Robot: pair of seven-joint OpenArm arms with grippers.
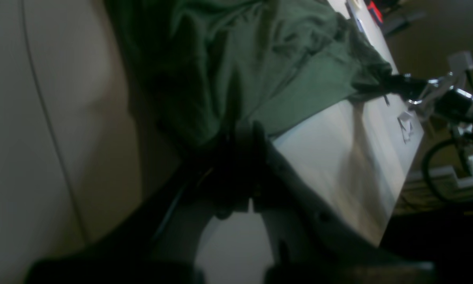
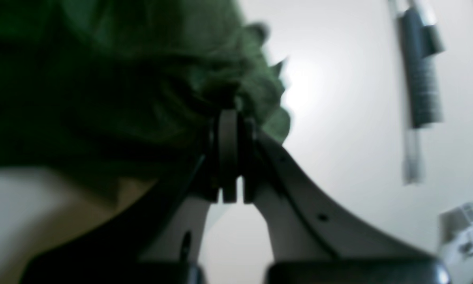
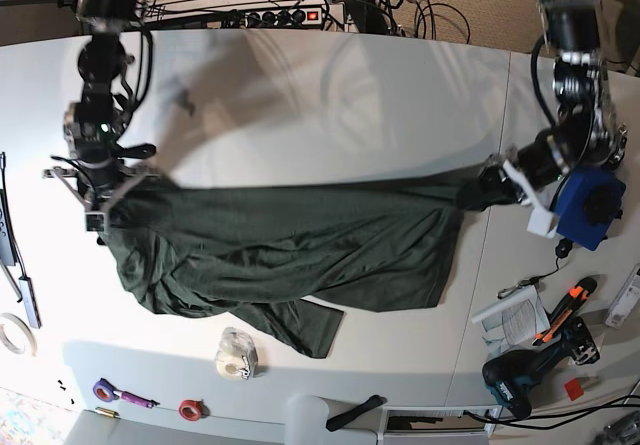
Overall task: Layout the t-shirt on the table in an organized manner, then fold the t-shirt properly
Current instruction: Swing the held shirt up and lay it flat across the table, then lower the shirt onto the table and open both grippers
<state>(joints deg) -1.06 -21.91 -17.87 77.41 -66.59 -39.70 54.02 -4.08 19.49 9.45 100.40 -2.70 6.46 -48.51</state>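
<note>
My t-shirt (image 3: 290, 250) stretched across the table (image 3: 330, 105), my right gripper (image 3: 112, 193) at one end of the t-shirt, my left gripper (image 3: 490, 187) at the opposite end, tape roll (image 3: 236, 355) on the table just beside the t-shirt's near hem, drill (image 3: 520, 375) beyond my left end.

Left end effector (image 1: 240, 136) clamps the t-shirt (image 1: 236, 59) above the table (image 1: 351, 157)

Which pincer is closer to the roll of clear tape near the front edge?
Right. The right pincer grips the t-shirt up-left of the clear tape roll; the left pincer is far across.
</note>
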